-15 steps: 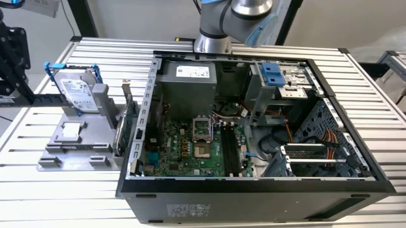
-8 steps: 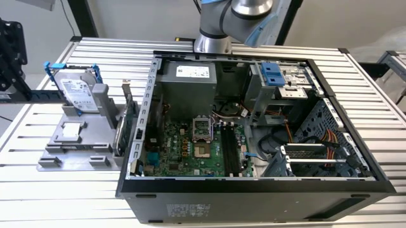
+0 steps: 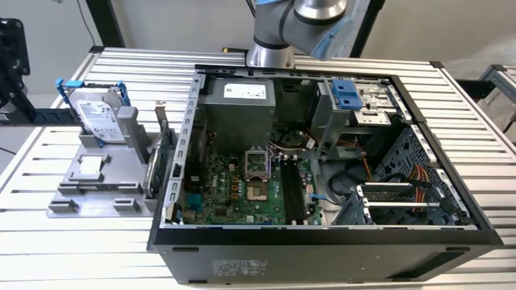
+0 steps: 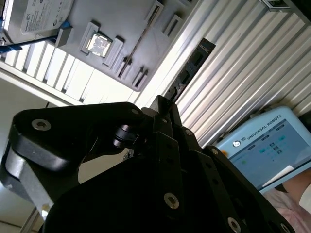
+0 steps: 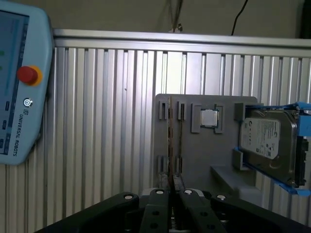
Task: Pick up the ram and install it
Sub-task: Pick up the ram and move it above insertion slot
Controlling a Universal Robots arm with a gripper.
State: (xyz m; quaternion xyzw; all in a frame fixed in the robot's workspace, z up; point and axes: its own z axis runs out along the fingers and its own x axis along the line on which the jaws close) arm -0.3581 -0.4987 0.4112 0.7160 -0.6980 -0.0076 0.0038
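Note:
My gripper [image 5: 172, 190] is shut on the ram [image 5: 170, 141], which shows edge-on as a thin vertical line rising from the fingertips. In the second wrist view the ram [image 4: 192, 65] is a dark narrow strip running out from the gripper [image 4: 166, 101]. It hangs high above the grey parts holder [image 5: 204, 155], whose front slots [image 3: 93, 204] look bare. The open computer case [image 3: 322, 241] lies on the table with its motherboard [image 3: 241, 193] and long black memory slots [image 3: 292, 190] exposed. The arm [image 3: 298, 24] rises at the back of the case.
On the holder [image 3: 89, 187] stand a hard drive [image 3: 101, 121] in a blue frame and a processor chip [image 5: 209, 118]. A green card [image 3: 165, 154] stands between holder and case. A teach pendant [image 5: 19, 82] lies on the slatted table, a person's sleeve [image 4: 291, 204] beside it.

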